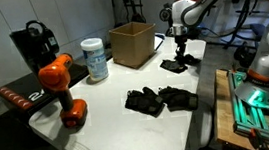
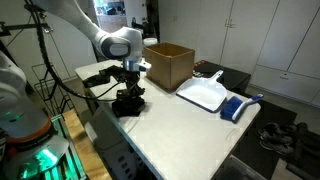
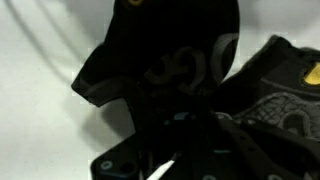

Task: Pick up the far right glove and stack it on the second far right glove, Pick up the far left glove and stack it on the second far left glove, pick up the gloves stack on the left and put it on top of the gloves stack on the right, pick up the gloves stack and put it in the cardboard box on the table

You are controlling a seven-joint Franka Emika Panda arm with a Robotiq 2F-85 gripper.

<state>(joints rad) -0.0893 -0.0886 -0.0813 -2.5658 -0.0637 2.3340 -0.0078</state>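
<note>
My gripper [image 1: 180, 50] stands low over the white table [image 1: 110, 128], close to the cardboard box [image 1: 131, 43]. Its jaws are shut on a black glove [image 1: 174, 66] that lies on the tabletop. In the wrist view this glove [image 3: 150, 50] fills the frame around the gripper [image 3: 190, 112], and a second glove [image 3: 275, 85] with yellow marks lies at the right. Two more black gloves [image 1: 143, 101] [image 1: 179, 99] lie side by side nearer the table's front. In an exterior view the gripper [image 2: 130, 82] presses into the dark glove heap [image 2: 128, 102], left of the box [image 2: 170, 65].
An orange-and-black power drill [image 1: 63, 87] and a white canister with a blue label [image 1: 95, 59] stand left of the box. A black machine [image 1: 33, 43] sits at the back corner. A white dustpan [image 2: 205, 95] and a blue item [image 2: 235, 107] lie beyond the box.
</note>
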